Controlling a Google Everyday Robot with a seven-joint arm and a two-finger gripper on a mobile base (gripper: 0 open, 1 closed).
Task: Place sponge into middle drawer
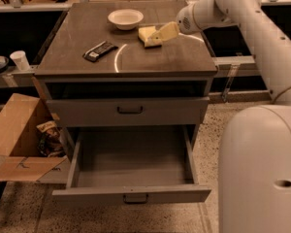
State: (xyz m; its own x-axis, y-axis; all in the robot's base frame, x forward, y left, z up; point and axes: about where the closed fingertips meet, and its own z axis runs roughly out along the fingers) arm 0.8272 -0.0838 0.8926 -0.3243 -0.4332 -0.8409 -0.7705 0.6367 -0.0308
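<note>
The pale yellow sponge (145, 33) lies on the cabinet top, just right of the white bowl (125, 18). My gripper (154, 39) reaches in from the right and its tip is at the sponge's right side, partly covering it. I cannot tell whether it touches the sponge. The middle drawer (131, 166) is pulled open below, showing a plain grey tray with nothing in it and a small bar handle on its front.
A flat black wrapped bar (100, 51) lies on the cabinet top to the left. The upper drawer front (130, 111) is closed. A cardboard box (14, 135) with clutter stands on the floor at left. A paper cup (20, 60) stands on a side shelf. My white arm (262, 174) fills the lower right.
</note>
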